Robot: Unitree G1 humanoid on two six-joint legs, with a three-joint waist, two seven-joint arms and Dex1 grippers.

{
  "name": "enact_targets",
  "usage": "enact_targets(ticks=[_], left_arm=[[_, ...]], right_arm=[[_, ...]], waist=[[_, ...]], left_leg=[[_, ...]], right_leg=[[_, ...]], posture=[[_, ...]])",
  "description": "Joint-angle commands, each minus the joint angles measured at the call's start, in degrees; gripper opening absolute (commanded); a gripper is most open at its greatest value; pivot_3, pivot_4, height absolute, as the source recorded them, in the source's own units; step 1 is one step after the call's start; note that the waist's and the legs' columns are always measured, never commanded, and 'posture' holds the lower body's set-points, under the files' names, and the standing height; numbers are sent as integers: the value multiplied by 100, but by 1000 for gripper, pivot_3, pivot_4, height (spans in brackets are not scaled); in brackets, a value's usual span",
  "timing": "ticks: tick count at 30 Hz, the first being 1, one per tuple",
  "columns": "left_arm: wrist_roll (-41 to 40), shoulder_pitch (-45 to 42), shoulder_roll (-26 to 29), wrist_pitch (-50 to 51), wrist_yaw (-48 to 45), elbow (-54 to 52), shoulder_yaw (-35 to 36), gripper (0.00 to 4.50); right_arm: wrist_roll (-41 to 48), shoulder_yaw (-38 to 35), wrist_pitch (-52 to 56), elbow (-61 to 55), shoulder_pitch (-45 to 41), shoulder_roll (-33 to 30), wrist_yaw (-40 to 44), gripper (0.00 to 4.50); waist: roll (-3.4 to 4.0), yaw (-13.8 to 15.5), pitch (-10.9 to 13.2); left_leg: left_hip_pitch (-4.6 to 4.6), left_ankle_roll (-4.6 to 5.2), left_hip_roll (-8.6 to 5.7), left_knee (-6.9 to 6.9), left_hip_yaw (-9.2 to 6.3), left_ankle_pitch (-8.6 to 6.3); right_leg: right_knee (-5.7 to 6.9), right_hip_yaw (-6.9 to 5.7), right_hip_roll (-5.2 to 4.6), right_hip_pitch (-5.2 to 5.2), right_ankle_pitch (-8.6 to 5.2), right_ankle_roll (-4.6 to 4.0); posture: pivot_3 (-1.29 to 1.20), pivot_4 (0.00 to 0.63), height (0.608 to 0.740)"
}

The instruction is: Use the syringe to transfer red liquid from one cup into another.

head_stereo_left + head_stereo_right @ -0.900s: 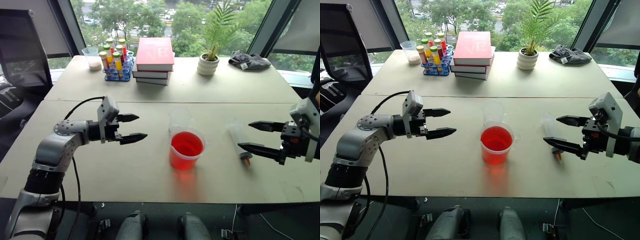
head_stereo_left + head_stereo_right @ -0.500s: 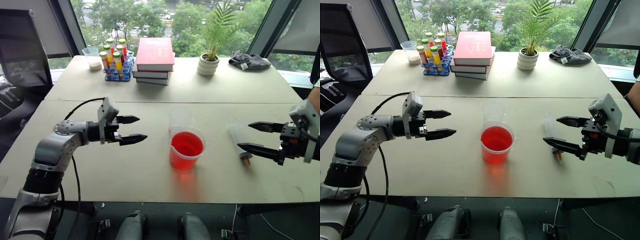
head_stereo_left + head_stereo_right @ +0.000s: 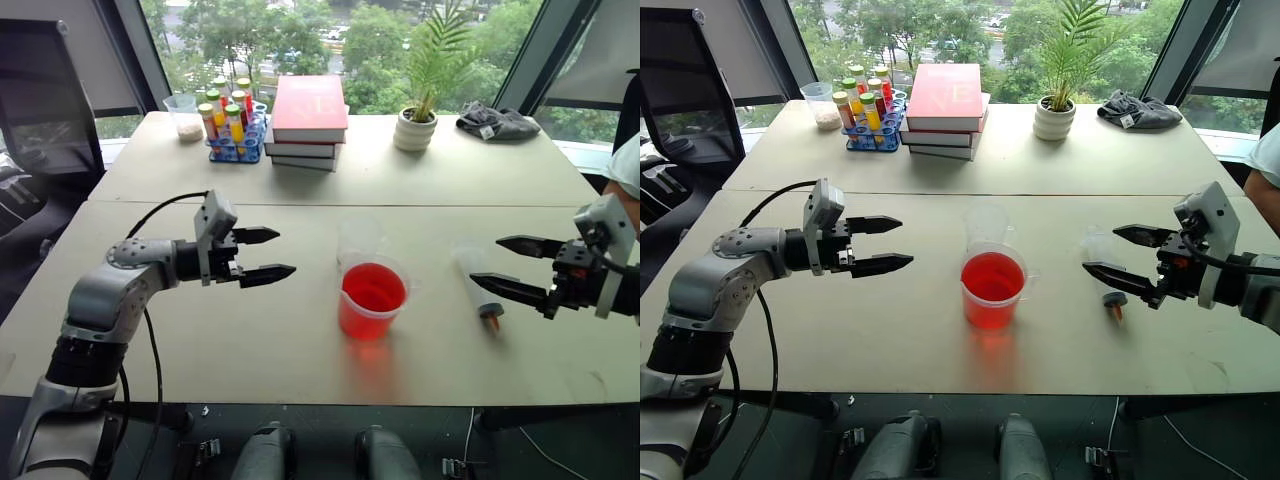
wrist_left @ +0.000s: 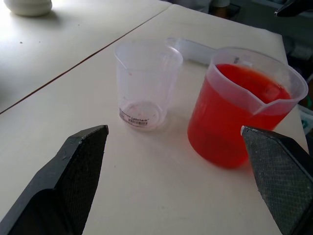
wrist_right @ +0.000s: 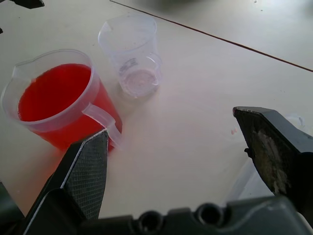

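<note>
Pale counter (image 3: 250, 350) boards are seen under tall windows, with a rack of coloured tubes (image 3: 230, 125), stacked books (image 3: 310, 120) and a potted plant (image 3: 420, 125) along the far edge. At the left, the left tool (image 3: 263, 254) is held level above the counter, its fingers spread wide and nothing between them; it has kept its place over the last second. At the centre, the red liquid (image 3: 373, 290) is held in the wide cup (image 3: 372, 300), and the narrow clear cup (image 3: 358, 240) is set just behind it, empty. To the right, the syringe (image 3: 478, 285) is seen lying on the counter, its red tip towards the near edge. The right tool (image 3: 520, 268) has moved slightly on the level over the syringe barrel since a second ago, its fingers fully parted and nothing gripped. From this it is judged that the pick-up is being lined up and no liquid has yet been drawn.
</note>
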Motion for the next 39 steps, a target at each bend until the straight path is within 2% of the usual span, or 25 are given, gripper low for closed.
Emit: enact_targets(ticks=[1,4,6,9,12,18,25,28,32,36,39], left_arm=[[-93,-49,-27,-64,54,-200,165,4500],[-88,-72,-103,-87,104,-185,159,4500],[-68,-66,-145,-113,116,-177,132,4500],[-28,-78,-230,-151,115,-139,86,4500],[24,-142,-338,-222,112,-68,38,4500],[102,-162,-481,-359,186,-34,10,4500],[82,42,-537,-409,382,-243,81,4500],[65,116,-510,-408,443,-311,123,4500],[48,197,-468,-405,500,-395,167,4500],[45,187,-434,-412,498,-386,194,4500],[-22,54,-393,-347,470,-314,273,4500]], right_arm=[[-35,36,271,52,-355,139,-626,4479],[-163,266,726,142,-699,122,-1139,4479],[63,513,1603,556,-1311,65,-1400,4479],[62,1004,2412,993,-2028,37,-1539,4479],[-346,1725,2891,1740,-2792,226,-1853,4479],[-1303,3166,2486,2991,-3425,211,-1593,4479],[-2032,3917,1791,4000,-3753,508,-1049,4479],[-2280,4096,1606,4259,-3881,609,-817,3627],[-2518,4235,1469,4352,-3958,648,-497,1614],[-2649,4131,1445,4223,-3991,643,-356,1573],[-2575,3634,1255,3686,-4011,555,-449,1573]], waist=[[0,-1,0],[1,-4,0],[1,-12,0],[1,-33,0],[1,-43,0],[1,-34,0],[1,-104,0],[1,-131,0],[0,-138,-1],[0,-134,-1],[4,-130,1]], left_leg=[[0,0,0,0,0,0],[0,0,0,0,0,0],[0,0,-1,0,2,0],[0,-1,0,3,3,0],[-2,-1,0,-2,3,0],[-17,-1,-2,-3,9,0],[-22,1,-3,-2,12,0],[-22,1,-3,4,12,1],[-22,2,-2,7,10,1],[-22,1,1,7,9,1],[-22,1,0,7,10,1]], right_leg=[[0,0,0,0,0,0],[0,0,0,-1,0,0],[1,2,0,-2,0,-1],[2,3,-1,-3,1,-3],[2,2,-1,-10,1,-4],[-1,3,-2,-24,1,-4],[3,2,3,-29,11,14],[5,2,6,-26,13,18],[8,3,13,-25,14,19],[8,2,18,-25,15,21],[9,3,17,-27,15,21]], posture=[[0,150,740],[0,150,740],[0,150,740],[0,150,740],[0,150,740],[0,150,740],[0,150,740],[0,150,740],[0,150,740],[0,150,740],[0,150,740]])
